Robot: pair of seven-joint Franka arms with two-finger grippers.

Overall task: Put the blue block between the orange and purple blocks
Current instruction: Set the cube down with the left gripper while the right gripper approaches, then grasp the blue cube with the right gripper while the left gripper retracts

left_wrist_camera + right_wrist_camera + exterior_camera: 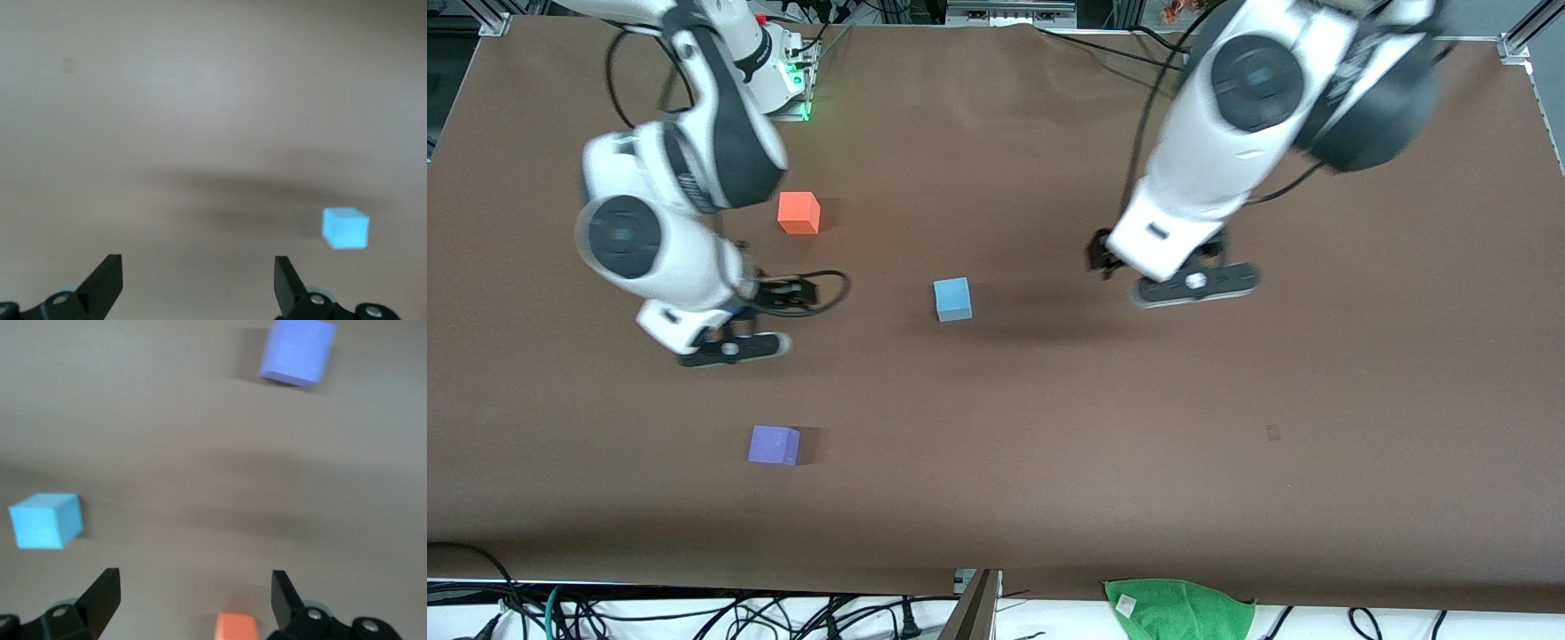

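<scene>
even overhead light, soft shadows; left arm (1227,133) motion-blurred, wrist views hazy.

Left arm: extended from its base at the top of the front view, forearm angled downward over the brown surface.
Left hand (1138,271): held above the surface, fingers (107,280) spread wide, nothing between them.
Right arm: bent at the elbow, wrist turned downward.
Right hand (734,329): held above the surface, fingers (103,597) spread apart, nothing gripped.
</scene>
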